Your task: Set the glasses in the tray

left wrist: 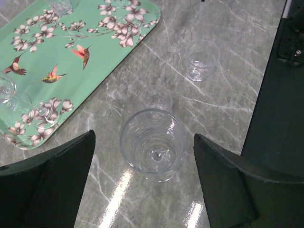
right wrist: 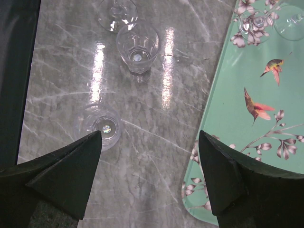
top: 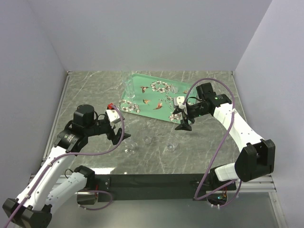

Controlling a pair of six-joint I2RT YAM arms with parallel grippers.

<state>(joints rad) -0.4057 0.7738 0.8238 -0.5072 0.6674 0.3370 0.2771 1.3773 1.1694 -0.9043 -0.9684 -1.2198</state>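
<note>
Wide-spread black fingers (left wrist: 57,180) of the left gripper (left wrist: 144,137) flank an upright clear glass (left wrist: 153,145) on the grey marbled table (left wrist: 228,109), with neither finger touching it. A second glass (left wrist: 154,100) stands just behind it and a third glass (left wrist: 202,59) farther off, both on bare tabletop. To the left lies the mint-green tray (left wrist: 78,85), printed with blossoms and birds, with several glasses (left wrist: 42,111) already standing near its rim. The right gripper (right wrist: 149,134) is just as far open and holds nothing. It hangs over the table beside the tray's edge, and one loose glass sits close under its finger (right wrist: 71,171). Seen from above, the three loose glasses stand in a row between the two arms, near the tray but apart from it.
</note>
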